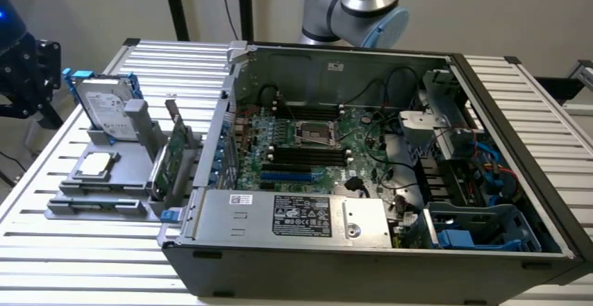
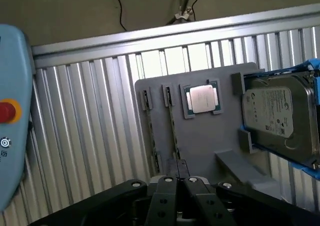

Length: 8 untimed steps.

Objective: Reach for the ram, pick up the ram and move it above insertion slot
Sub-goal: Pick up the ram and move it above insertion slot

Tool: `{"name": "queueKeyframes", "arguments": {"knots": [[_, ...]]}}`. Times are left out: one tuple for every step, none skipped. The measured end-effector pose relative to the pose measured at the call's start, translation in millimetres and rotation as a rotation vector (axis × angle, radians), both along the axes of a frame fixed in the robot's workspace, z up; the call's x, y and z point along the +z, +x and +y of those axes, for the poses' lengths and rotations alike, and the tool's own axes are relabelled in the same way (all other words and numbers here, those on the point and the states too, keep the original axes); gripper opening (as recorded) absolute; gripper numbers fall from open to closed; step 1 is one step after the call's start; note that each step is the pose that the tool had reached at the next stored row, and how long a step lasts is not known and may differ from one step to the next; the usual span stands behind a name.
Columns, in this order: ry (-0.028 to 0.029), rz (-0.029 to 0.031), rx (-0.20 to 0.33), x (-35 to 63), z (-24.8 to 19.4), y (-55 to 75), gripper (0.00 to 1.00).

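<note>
I hover well above the gray holder [image 2: 200, 141], fingers [image 2: 167, 198] pressed together and empty, lined up with the ram [image 2: 173, 128], which stands edge-up in its slot for easy pinching.

- A robotics lab or test workshop.
- Bench of ribbed aluminium slats [image 1: 55, 247] across the lower exterior view.
- Opened desktop computer case [image 1: 371, 271] on it, motherboard [image 1: 352, 122] bare.
- At left, a grey fixture [image 1: 130, 181] racks a hard drive [image 1: 107, 112] and a processor chip [image 1: 97, 167].
- Blue-jointed robot arm [image 1: 366, 7] at upper centre.
- Pale-blue control box [image 2: 12, 76] with a red button, seen from the wrist.
</note>
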State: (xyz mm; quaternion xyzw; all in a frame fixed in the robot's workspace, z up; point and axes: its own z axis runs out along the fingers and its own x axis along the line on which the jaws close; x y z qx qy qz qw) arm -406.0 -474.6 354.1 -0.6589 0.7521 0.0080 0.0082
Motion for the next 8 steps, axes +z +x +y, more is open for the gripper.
{"name": "queueKeyframes", "arguments": {"knots": [[0.0000, 0.0000, 0.018, -0.4, 0.0, 0.1, 0.11], [0.0000, 0.0000, 0.036, -0.8, -0.1, 0.1, 0.11], [0.0000, 0.0000, 0.054, -1.2, -0.1, 0.1, 0.11], [-0.0001, 0.0001, 0.073, -1.5, -0.1, 0.1, 0.11], [0.0000, 0.0000, 0.092, -1.9, 0.0, 0.1, 0.11], [-0.0001, 0.0001, 0.110, -2.1, -0.1, 0.1, 0.11], [-0.0001, 0.0002, 0.128, -2.3, -0.1, 0.1, 0.11], [-0.0001, 0.0001, 0.145, -2.5, -0.1, 0.1, 0.11]]}}
